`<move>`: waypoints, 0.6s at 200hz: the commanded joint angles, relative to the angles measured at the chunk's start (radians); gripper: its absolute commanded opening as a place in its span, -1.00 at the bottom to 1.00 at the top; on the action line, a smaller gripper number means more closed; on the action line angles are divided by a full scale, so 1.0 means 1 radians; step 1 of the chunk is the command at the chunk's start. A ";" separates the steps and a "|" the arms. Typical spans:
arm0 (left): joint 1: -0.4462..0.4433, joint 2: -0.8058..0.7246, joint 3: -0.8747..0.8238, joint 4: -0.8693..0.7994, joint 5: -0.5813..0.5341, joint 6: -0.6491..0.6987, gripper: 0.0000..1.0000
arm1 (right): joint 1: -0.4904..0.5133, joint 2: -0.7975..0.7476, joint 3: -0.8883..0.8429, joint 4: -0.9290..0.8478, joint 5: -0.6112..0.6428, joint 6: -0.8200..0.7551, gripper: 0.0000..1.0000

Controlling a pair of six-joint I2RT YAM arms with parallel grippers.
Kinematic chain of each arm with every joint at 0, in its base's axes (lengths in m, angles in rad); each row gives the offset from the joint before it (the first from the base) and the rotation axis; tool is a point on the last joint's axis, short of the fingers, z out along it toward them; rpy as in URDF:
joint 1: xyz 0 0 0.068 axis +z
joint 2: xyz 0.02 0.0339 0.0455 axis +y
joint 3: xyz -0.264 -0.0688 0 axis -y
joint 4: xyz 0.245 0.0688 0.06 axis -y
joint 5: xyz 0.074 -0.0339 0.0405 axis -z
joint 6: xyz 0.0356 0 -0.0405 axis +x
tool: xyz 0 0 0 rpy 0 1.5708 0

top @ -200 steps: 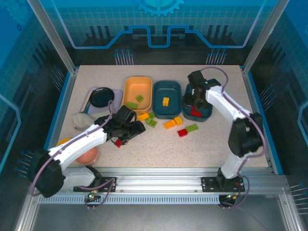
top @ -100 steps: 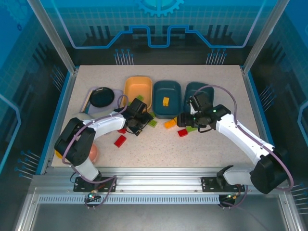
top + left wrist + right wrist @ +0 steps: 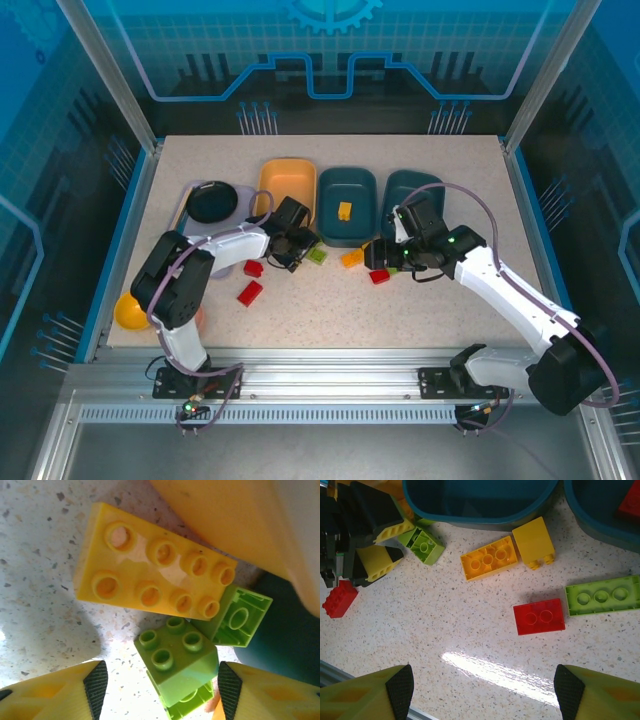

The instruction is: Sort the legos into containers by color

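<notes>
The left gripper [image 3: 161,682] hangs low over the table [image 3: 330,320], just in front of the gap between the yellow tub [image 3: 287,183] and the middle teal tub [image 3: 347,190]. Its jaws are spread on either side of a green brick [image 3: 175,661] with 4 studs. The right pad [image 3: 227,692] sits just beside the brick, and a gap of bare table shows on the left pad's [image 3: 96,682] side, so nothing is pinched. Touching the green brick's far edge lies a long yellow brick [image 3: 155,582] with 8 studs. A second green brick [image 3: 235,617] lies hollow side up against both of them.

The right gripper [image 3: 484,677] hovers above the table in front of the 2 teal tubs, jaws wide apart and holding nothing. Ahead of it lie a red brick [image 3: 540,616], a long green brick [image 3: 602,596], an orange-yellow brick [image 3: 487,558] and a yellow brick on its side [image 3: 534,541].

The middle teal tub holds 1 yellow brick [image 3: 344,211]. A red piece [image 3: 632,502] lies in the right teal tub [image 3: 600,510]. 2 more red bricks [image 3: 250,292] lie loose beside the left arm.
</notes>
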 commanded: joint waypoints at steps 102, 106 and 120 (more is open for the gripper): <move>-0.019 -0.084 -0.008 -0.247 -0.058 0.001 -0.18 | 0.010 0.016 0.012 0.010 -0.017 0.015 0.53; -0.021 -0.094 -0.009 -0.253 -0.061 0.004 -0.15 | 0.011 0.017 0.011 0.011 -0.016 0.015 0.53; -0.025 -0.118 -0.008 -0.256 -0.068 0.014 0.02 | 0.010 0.017 0.011 0.014 -0.014 0.020 0.53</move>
